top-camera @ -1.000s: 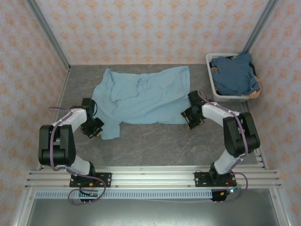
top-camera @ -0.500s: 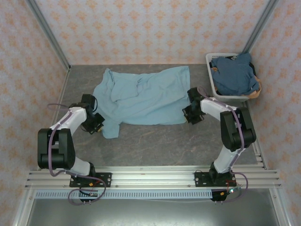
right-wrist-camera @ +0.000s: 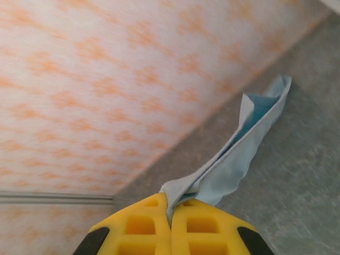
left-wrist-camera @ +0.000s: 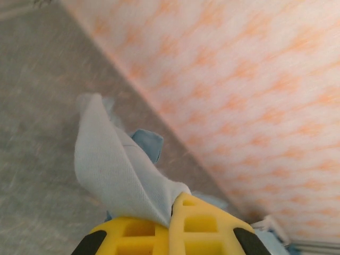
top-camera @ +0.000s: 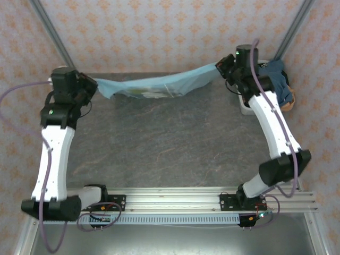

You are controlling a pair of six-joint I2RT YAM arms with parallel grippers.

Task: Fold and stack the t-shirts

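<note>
The left end effector (top-camera: 91, 85) and right end effector (top-camera: 219, 68) pinch the light tee (top-camera: 159, 86), hanging above the far edge of the tabletop (top-camera: 170, 138). Nothing is folded yet. Dark tees (top-camera: 277, 79) wait in the basket (top-camera: 244, 108).

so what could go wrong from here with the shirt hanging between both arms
1. The left gripper and the right gripper each pinch just a thin edge of the light blue t-shirt, so it could slip out if the arms pull further apart.
2. The shirt hangs bunched and sags in the middle, so it may land creased rather than flat.
3. The right gripper is close to the laundry basket, and a swing might knock it.
</note>
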